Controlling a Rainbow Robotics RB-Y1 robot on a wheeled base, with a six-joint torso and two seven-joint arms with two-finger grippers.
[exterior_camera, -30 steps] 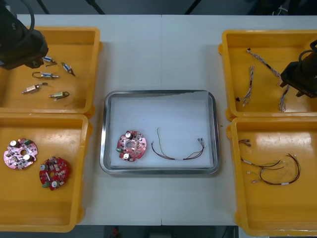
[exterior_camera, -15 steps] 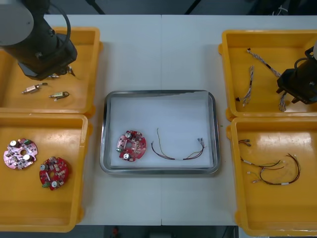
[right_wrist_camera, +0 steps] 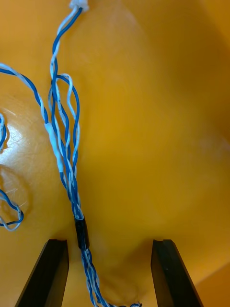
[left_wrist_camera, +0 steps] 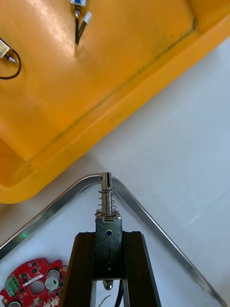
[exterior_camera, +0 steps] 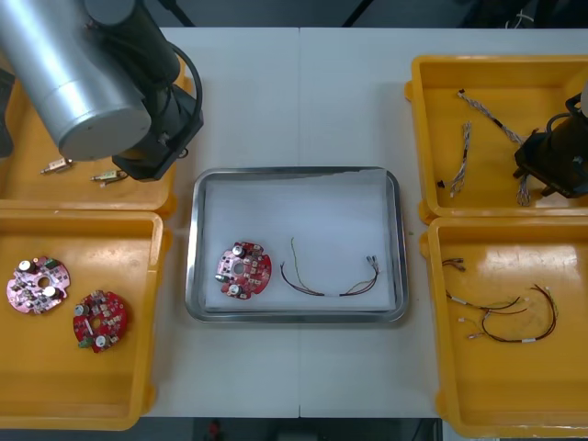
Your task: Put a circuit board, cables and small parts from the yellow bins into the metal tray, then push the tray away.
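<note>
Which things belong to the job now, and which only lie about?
In use: left gripper, jaws shut on small metal part, at metal tray; right gripper, open around blue and white cable.
Lying about: two binned circuit boards; red and black cables.

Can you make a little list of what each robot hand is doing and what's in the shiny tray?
Left gripper: fingers shut on a small metal part, over the metal tray's corner
Right gripper: fingers open, either side of a blue and white cable in a yellow bin
In tray: one red circuit board, one thin dark cable
Not yet in tray: that part, that cable
</note>
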